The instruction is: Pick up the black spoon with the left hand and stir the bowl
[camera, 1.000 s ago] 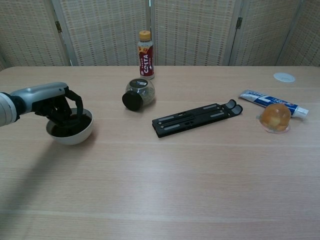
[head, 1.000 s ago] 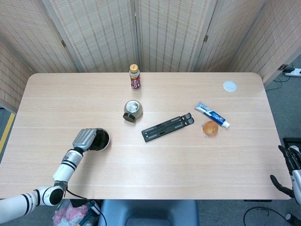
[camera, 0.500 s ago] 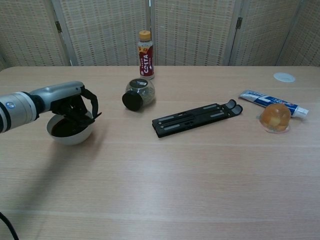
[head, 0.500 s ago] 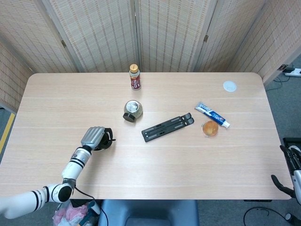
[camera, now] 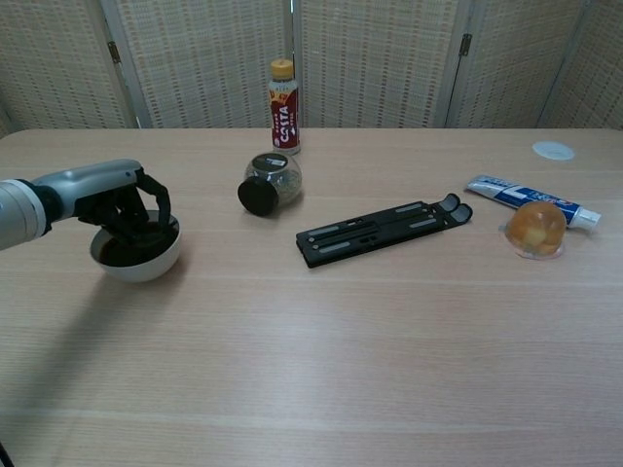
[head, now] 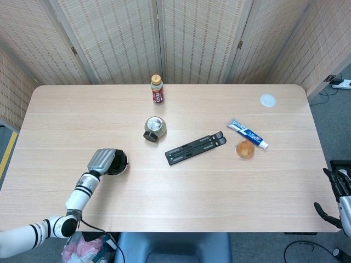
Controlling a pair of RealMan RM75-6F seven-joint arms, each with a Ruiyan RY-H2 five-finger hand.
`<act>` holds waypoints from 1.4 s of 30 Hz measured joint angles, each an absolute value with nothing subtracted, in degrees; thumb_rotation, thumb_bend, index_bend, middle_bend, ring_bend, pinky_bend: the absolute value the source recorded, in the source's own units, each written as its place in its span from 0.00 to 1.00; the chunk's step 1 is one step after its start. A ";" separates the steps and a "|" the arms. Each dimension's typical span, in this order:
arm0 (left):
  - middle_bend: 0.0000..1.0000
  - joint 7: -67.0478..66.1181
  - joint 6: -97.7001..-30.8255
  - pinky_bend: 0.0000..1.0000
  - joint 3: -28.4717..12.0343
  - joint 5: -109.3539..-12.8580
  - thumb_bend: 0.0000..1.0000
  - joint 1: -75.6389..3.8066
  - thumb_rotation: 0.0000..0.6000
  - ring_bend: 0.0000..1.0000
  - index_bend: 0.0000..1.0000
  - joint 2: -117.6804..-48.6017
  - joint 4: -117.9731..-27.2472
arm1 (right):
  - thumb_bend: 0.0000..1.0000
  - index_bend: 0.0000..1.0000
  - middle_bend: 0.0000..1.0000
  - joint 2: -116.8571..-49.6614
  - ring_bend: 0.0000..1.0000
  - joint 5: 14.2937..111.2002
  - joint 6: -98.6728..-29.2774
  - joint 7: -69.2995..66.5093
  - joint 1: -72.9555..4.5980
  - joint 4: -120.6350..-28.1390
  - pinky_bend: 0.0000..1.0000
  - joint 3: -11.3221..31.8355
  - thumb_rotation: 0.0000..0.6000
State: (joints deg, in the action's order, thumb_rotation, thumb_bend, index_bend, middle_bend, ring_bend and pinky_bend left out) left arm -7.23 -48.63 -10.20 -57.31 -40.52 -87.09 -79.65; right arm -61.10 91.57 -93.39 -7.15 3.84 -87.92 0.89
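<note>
Since the earlier frame the left hand [camera: 122, 199] has drawn back toward the left, so that it now sits directly over the bowl [camera: 136, 255] rather than past its right rim. Its fingers are curled down into the bowl's dark inside; the black spoon cannot be made out there, so whether the fingers are clamped on it cannot be told. From the head view the same hand [head: 103, 160] covers most of the bowl [head: 119, 163], which stands near the table's [head: 181, 186] front left part.

Further right, a small jar [camera: 268, 181] lies on its side with its dark lid facing the front, and a bottle [camera: 282, 94] with a yellow cap stands upright behind it near the far edge. A long black folding stand [camera: 384, 230] lies flat and slanted at the middle of the table. Right of it a toothpaste tube [camera: 531, 202] lies just behind a clear orange dome [camera: 534, 230], the two touching or nearly so. A small white disc [camera: 553, 150] rests near the far right corner.

At the right edge of the head view the right hand [head: 338, 189] hangs off the table, its fingers apart and holding nothing.
</note>
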 measured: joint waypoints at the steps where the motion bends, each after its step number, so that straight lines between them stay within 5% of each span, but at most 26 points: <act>1: 0.96 -7.18 -48.77 0.98 -10.04 -57.58 0.49 -40.36 1.00 0.84 0.71 -86.85 -80.18 | 0.19 0.02 0.16 -61.10 0.13 91.61 -93.44 -7.17 3.83 -87.91 0.09 0.90 1.00; 22: 0.96 -8.94 -48.69 0.98 -11.83 -56.06 0.49 -42.96 1.00 0.84 0.71 -90.88 -76.10 | 0.19 0.02 0.16 -61.17 0.13 91.32 -94.24 -7.62 4.51 -87.64 0.09 0.81 1.00; 42: 0.96 -8.01 -48.24 0.98 -9.73 -56.41 0.49 -40.42 1.00 0.84 0.71 -85.49 -82.34 | 0.19 0.02 0.17 -61.48 0.13 91.37 -93.75 -8.15 4.14 -86.94 0.09 0.88 1.00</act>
State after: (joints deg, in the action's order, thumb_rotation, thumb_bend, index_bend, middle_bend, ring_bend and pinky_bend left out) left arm -8.01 -48.24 -9.73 -56.41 -40.42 -85.49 -82.34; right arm -61.48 91.37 -93.75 -8.15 4.14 -86.94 0.88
